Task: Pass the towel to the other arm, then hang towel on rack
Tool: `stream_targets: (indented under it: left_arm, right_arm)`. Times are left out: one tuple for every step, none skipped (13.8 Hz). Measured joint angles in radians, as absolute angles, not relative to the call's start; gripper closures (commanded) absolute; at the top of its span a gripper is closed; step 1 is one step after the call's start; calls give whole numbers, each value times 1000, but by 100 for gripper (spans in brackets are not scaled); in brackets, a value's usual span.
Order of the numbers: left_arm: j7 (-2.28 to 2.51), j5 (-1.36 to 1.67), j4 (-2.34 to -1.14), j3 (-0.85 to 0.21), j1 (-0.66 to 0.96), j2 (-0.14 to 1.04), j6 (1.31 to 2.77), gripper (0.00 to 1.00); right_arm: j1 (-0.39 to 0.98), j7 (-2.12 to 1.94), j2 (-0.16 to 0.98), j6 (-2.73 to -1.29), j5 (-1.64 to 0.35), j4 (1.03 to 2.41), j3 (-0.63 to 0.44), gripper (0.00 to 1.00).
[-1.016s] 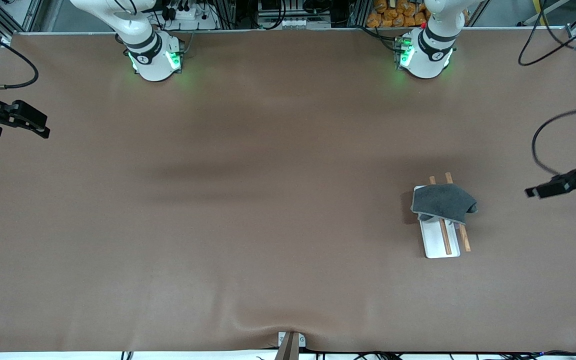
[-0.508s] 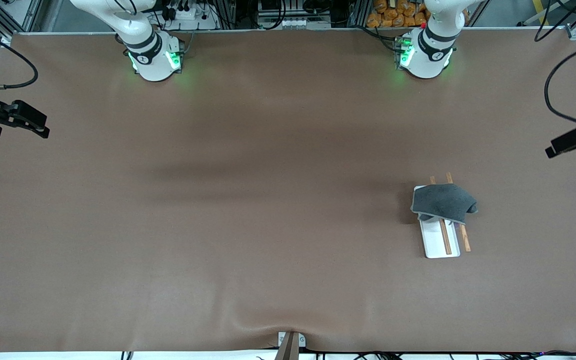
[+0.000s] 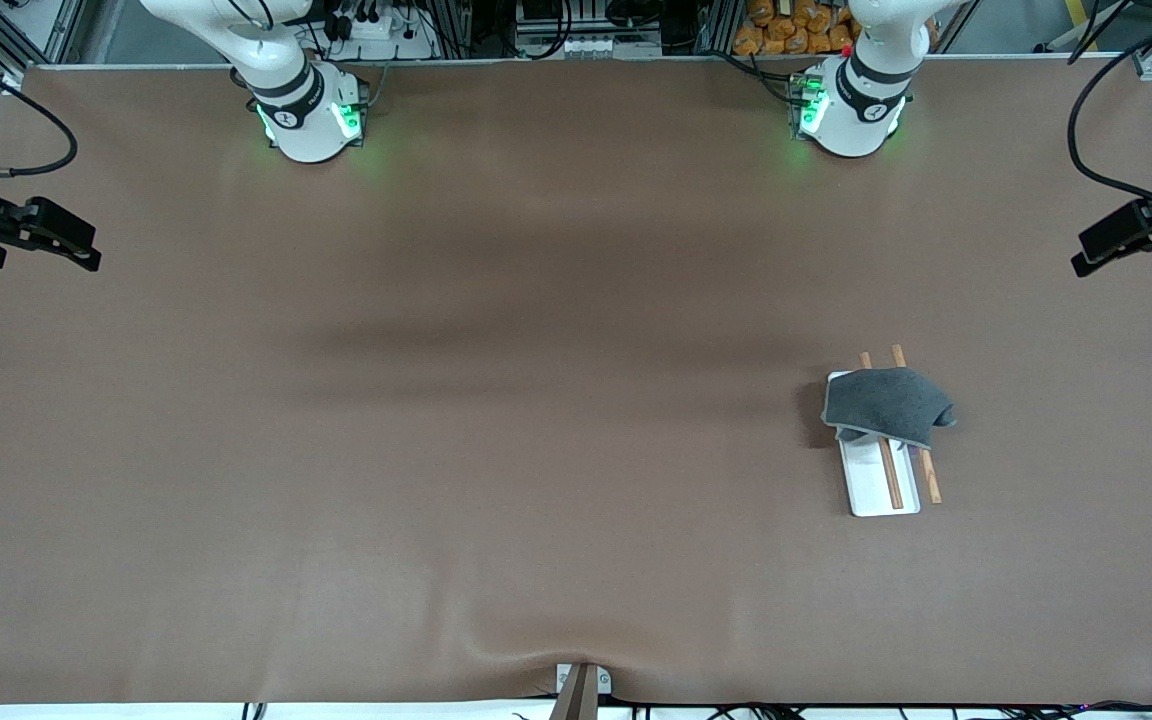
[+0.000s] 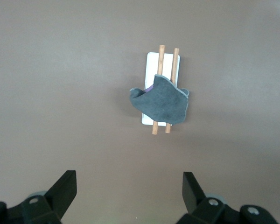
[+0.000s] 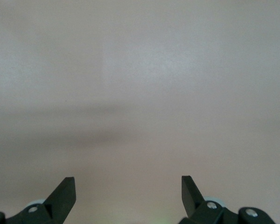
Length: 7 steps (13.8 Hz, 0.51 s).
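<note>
I see the small dark grey square cloth towel [image 3: 887, 407] draped over the white-based, two-dowel wooden rack [image 3: 881, 480] at four o'clock. Left gripper [image 4: 128, 193] and right gripper [image 5: 128, 191] hang wide open, empty. Lopsided drape; it could slide off.

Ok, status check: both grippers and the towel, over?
Left gripper open, up at the left arm's end of the table, holding nothing. Right gripper open, waiting at the right arm's end. Towel draped over rack. Nothing in the way.
</note>
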State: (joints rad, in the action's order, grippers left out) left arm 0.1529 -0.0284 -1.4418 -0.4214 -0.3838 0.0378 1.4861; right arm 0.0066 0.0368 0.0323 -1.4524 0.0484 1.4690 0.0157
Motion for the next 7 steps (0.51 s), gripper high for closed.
stream_targets:
  left_arm:
    - [153,-29,-1442,-424,-384,32,1484,0]
    - [153,-29,-1442,-424,-384,29,1482,0]
    - [153,-29,-1442,-424,-384,29,1482,0]
    - [153,-29,-1442,-424,-384,29,1482,0]
    - [153,-29,-1441,-425,-384,29,1482,0]
    - [153,-29,-1440,-430,-384,28,1482,0]
    - [153,-29,-1440,-436,-384,28,1482,0]
  right_arm:
    - [7,37,32,-1452,48,1469,16,0]
    - [7,37,32,-1451,48,1469,16,0]
    - [6,37,32,-1451,48,1469,16,0]
    - [6,37,32,-1450,48,1469,15,0]
    - [6,37,32,-1449,48,1469,15,0]
    - [5,37,32,-1449,48,1469,15,0]
    - [5,37,32,-1449,48,1469,15,0]
